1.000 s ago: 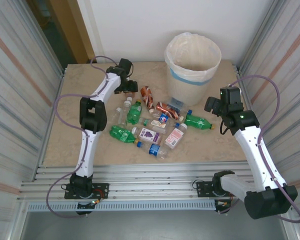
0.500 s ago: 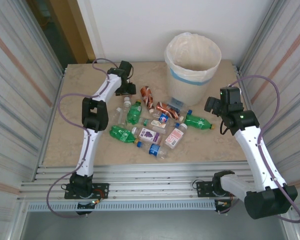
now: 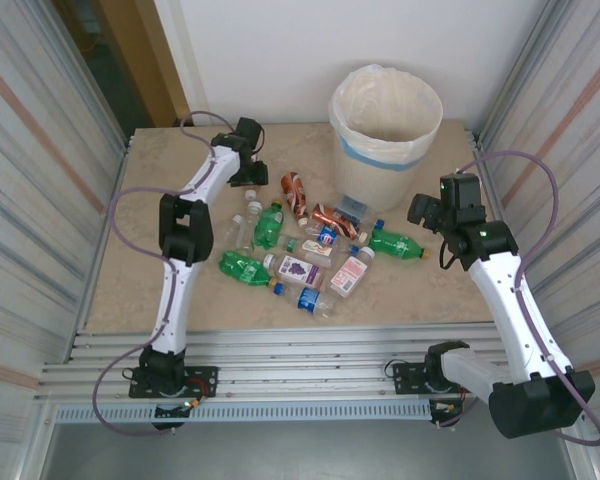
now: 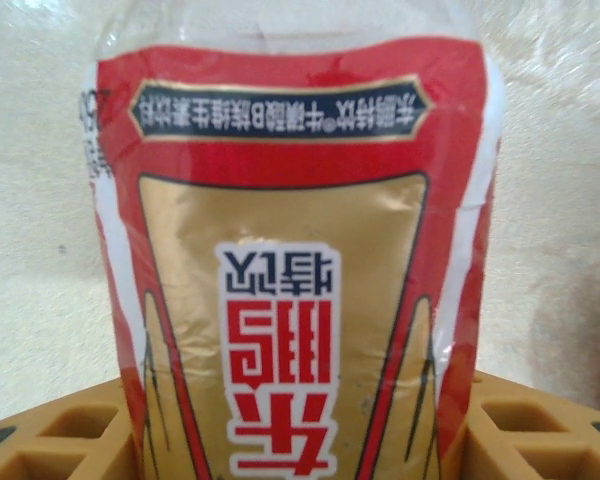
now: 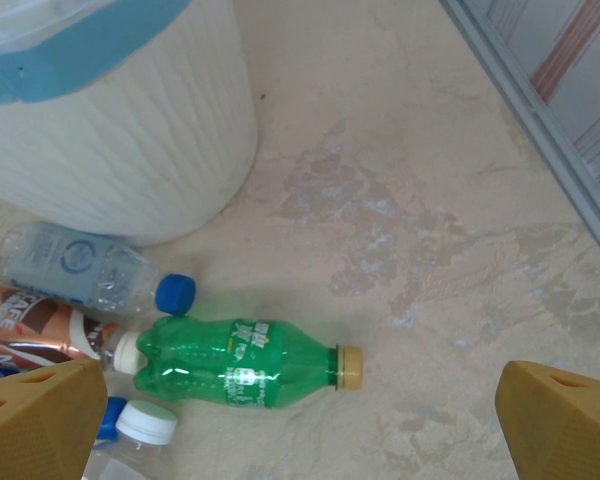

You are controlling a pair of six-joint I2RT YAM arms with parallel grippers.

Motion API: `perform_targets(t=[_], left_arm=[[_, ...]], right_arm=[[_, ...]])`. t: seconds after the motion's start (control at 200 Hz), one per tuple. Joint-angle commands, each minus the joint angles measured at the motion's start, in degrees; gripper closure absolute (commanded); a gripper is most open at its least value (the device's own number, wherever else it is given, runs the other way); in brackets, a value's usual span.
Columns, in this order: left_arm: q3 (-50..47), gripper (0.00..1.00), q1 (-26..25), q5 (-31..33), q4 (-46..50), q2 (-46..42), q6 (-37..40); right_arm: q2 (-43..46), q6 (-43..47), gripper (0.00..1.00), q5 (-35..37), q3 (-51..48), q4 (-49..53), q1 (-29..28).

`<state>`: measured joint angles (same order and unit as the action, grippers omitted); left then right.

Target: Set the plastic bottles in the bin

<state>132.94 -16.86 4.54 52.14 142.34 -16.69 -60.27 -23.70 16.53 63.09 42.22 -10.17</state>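
Top external view shows the left arm stretched to the back-left edge of the bottle pile, where the left end effector (image 3: 248, 180) sits low and hides most of what lies under it. Left wrist view, taken close, shows the red-label bottle (image 4: 290, 250) between the tan fingers (image 4: 50, 440), which meet it on both sides in a grasp. Its red and gold label carries characters that read upside down. Its cap and base are cut off by the frame, and whether it rests on the counter cannot be told. The other bottles (image 3: 305, 255), clear, green and copper-coloured, lie scattered mid-counter, all outside the bin (image 3: 380, 165). The bin stands at the far edge with a cream liner folded over its rim, and its inside is hard to make out. The right end effector (image 3: 423, 210) hangs released, fingers wide apart, above a green bottle (image 5: 240, 365) lying on its side near the bin's foot. Beside it a blue-capped bottle (image 5: 80, 265) and a copper bottle (image 5: 30, 335) are partly cut off at the frame's left edge.
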Motion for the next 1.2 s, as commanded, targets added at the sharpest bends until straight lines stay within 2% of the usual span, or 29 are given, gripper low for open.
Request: perform_targets(t=[0.0,0.225,0.336,0.551,0.711,0.872,1.042,1.197], left_arm=[[-4.06,0.53,0.04,1.22,-4.03,-9.31,0.78],[-18.52,0.54,-3.78,3.44,-11.41,-21.97,3.09],[-26.5,0.54,-6.29,3.93,-15.62,-31.15,3.7],[-41.91,0.53,-13.19,6.04,-25.55,-46.76,4.89],[-52.58,0.53,-18.58,7.85,-32.74,-56.91,6.46],[-61.46,0.53,-22.75,8.11,-38.69,-64.96,8.37],[-68.94,0.53,-26.46,6.8,-44.83,-71.17,10.57],[-73.46,0.53,-28.01,3.69,-48.68,-74.99,10.89]], right_arm=[[1.24,-1.65,0.02,-2.71,0.72,-1.11,-0.46],[1.13,-1.96,0.02,-8.33,3.17,-1.39,-0.55],[0.69,-1.93,0.02,-12.72,4.85,-1.64,-0.63],[-2.66,-1.81,0.02,-22.2,9.39,-2.11,-1.62],[-6.54,-0.88,0.02,-26.89,14.65,-2.29,-4.83],[-11.22,-0.74,0.02,-36.6,20.13,-3.78,-8.28],[-16.15,-1.0,0.02,-45.9,25.21,-6.36,-12.81],[-19.84,-1.48,0.0,-50.62,28.03,-8.32,-16.95]])
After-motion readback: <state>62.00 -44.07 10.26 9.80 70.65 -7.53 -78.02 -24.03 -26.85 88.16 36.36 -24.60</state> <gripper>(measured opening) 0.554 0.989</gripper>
